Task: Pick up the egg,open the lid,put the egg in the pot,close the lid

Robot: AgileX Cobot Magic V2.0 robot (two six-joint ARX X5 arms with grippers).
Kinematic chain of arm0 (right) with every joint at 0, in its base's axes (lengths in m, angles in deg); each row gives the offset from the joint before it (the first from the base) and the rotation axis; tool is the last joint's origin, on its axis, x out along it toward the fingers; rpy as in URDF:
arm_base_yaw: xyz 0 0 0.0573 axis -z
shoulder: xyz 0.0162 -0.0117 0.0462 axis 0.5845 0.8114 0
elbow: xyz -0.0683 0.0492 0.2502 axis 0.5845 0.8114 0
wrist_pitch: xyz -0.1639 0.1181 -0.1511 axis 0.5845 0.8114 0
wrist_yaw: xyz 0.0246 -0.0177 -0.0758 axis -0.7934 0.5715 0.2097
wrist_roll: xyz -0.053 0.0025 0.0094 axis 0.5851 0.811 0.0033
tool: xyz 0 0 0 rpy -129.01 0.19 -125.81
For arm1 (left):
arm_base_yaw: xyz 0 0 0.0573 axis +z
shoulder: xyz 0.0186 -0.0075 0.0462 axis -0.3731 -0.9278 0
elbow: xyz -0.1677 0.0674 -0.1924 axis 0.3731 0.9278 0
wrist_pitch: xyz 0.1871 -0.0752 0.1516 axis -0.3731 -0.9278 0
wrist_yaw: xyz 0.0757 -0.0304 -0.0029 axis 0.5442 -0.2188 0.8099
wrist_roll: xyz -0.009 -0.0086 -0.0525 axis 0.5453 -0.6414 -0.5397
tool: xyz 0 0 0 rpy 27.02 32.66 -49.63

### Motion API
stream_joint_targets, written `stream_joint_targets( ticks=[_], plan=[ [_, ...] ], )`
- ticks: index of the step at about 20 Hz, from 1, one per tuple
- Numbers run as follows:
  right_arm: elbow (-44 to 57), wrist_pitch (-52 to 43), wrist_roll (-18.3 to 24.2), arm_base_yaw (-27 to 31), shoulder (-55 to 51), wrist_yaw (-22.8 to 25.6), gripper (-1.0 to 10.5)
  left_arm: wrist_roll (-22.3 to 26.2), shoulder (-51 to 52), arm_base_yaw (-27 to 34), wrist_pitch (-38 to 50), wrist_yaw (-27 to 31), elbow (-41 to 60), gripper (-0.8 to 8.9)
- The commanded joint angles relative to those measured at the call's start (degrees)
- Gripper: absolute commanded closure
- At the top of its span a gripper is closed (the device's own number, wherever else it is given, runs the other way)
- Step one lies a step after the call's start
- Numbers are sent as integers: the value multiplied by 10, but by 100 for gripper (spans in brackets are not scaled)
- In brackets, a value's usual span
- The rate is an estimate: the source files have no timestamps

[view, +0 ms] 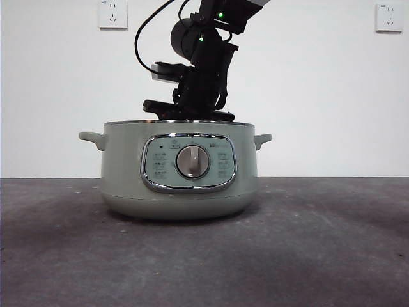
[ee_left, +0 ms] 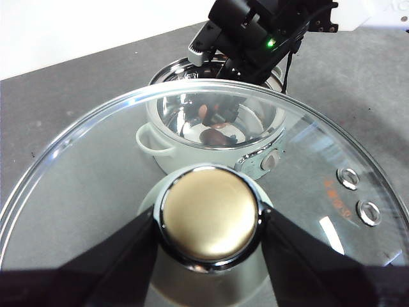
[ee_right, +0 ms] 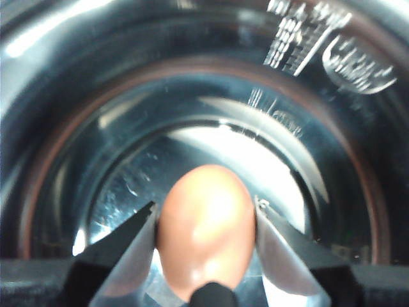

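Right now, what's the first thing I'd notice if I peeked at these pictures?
The big green pot sits in the middle of the table, with a black arm reaching down into it. Inside, the right gripper pinches a brown egg above the shiny bottom. The left gripper holds the glass lid by its knob, off the pot.

Shiny smooth egg (ee_right: 206, 230), glossy glass lid (ee_left: 115, 160), mirror-bright steel inside the pot (ee_right: 128, 96).

Black jointed arm (view: 203, 61), green indicator lights, looping black cable, perhaps a white tag.
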State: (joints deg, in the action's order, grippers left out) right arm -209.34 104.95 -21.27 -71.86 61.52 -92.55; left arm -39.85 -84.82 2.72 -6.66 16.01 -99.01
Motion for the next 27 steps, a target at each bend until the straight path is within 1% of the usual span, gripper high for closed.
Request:
stream_joint_targets(
  ticks=[1, 9, 10, 12, 13, 14, 16, 18, 22, 24, 27],
  plan=[
    [-3, -1, 5, -6, 12, 2, 959, 3, 5, 1, 24, -4, -4, 821],
    [0, 24, 7, -8, 33, 2, 958, 16, 6, 1, 8, -4, -4, 821],
    [-1, 23, 6, -8, 33, 2, 908, 16, 6, 1, 7, -4, -4, 821],
    [-4, 25, 3, -8, 33, 2, 664, 16, 6, 1, 7, -4, -4, 822],
    [-12, 30, -2, -8, 33, 2, 596, 16, 5, 1, 8, -4, -4, 822],
    [-28, 40, -10, -8, 33, 2, 556, 16, 5, 1, 7, -4, -4, 822],
    [-85, 71, -11, -8, 33, 2, 554, 16, 5, 1, 8, -4, -4, 821],
    [-165, 127, -12, -7, 33, 2, 555, 16, 5, 1, 10, -4, -4, 822],
    [-360, 287, -16, -7, 33, 2, 565, 17, 4, 1, 25, -4, -4, 822],
    [-415, 290, -36, -7, 18, -24, 570, 17, 0, 1, 30, -4, -4, 822],
    [-422, 291, -42, -8, -29, -17, 570, 18, -5, 1, 29, -4, -4, 822]
  ],
)
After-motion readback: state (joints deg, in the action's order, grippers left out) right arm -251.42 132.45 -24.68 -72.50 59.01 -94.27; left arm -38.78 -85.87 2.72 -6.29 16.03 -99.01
